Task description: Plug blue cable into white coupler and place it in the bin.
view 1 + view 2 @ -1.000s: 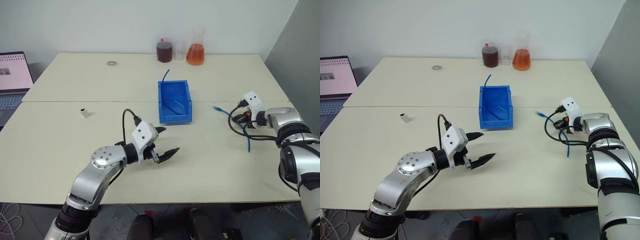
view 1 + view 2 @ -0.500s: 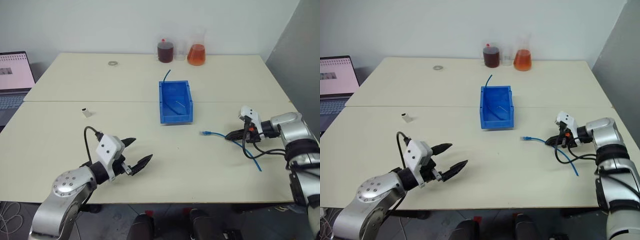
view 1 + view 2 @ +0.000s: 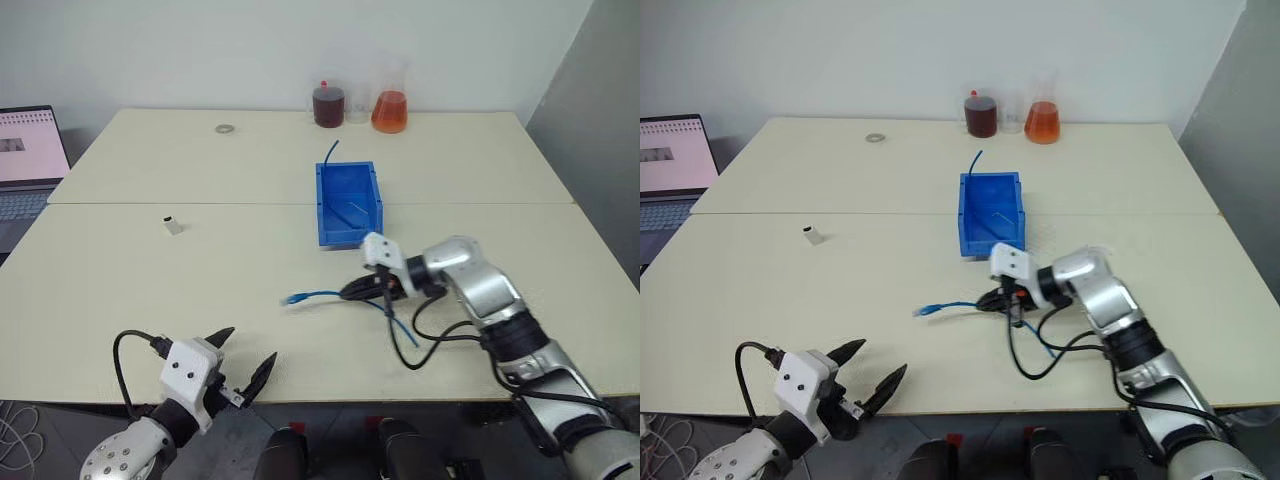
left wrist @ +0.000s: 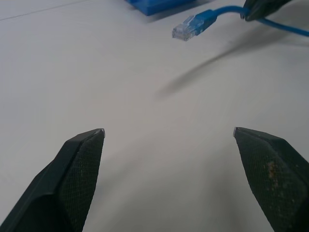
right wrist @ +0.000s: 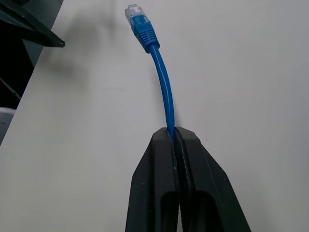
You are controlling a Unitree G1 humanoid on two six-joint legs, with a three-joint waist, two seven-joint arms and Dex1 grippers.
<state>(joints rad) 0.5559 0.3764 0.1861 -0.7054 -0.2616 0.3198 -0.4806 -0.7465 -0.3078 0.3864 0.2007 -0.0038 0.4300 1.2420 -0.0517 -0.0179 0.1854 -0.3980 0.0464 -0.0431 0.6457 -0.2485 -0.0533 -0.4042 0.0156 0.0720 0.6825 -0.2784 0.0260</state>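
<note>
White coupler (image 3: 173,226) alone far left on table (image 3: 120,290), untouched. Left gripper (image 3: 243,368) at near edge, jaws wide, empty, likely free for coupler. Right gripper (image 3: 352,291) clamped tight on blue cable (image 3: 322,295) just behind plug, which juts leftward for mating. Bin (image 3: 347,204) just behind, awaiting joined pair.

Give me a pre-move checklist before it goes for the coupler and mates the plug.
1. Right gripper shut on the blue cable: ok.
2. Plug free past the fingers, off the table: ok.
3. Left gripper open, holding nothing: ok.
4. White coupler in hand: not ok, it lies far left on the table, apart from both grippers.
5. Coupler socket facing: cannot tell.
6. Bin reachable: ok, though a thin item already lies inside.
</note>
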